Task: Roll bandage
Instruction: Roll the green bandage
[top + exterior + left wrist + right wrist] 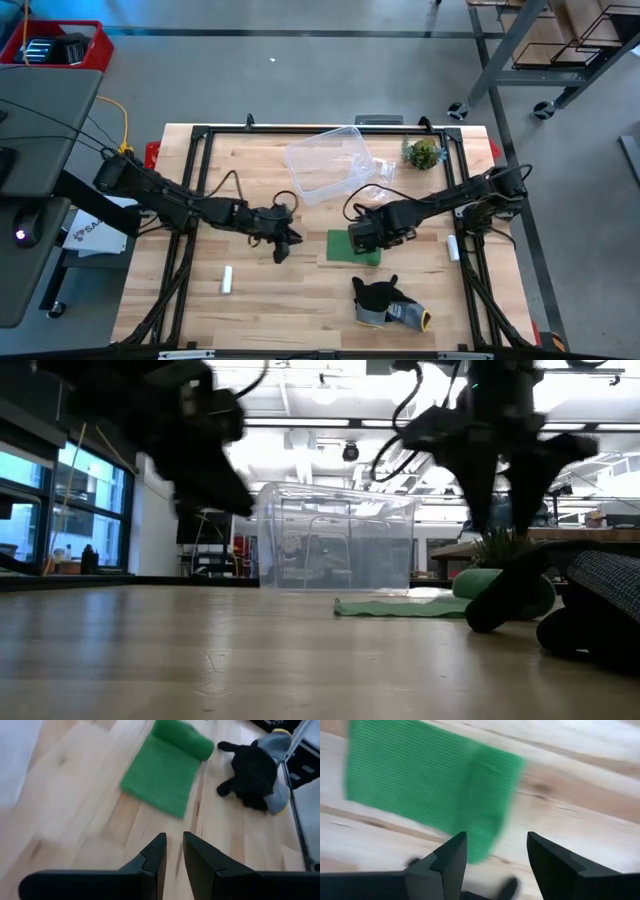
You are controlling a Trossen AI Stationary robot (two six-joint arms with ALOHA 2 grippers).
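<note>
bandage [342, 247] between both arms, glove [388, 303] nearer front edge

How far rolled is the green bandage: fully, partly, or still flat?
Partly rolled. The bandage has a thick roll at one end, while a flat strip lies spread on the table.

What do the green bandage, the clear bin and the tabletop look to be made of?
Bandage: soft knitted fabric, matte, ribbed weave, partly rolled at one end. Bin: clear glossy plastic, apparently rigid; the wood shows through it. Tabletop: light wood, visible grain and plank seams, probably butcher block.

Even overhead light, soft shadows on the surface [300, 300]; wrist views motion-blurred around the bandage [430, 795]; arms silhouetted against bright ceiling lights.
</note>
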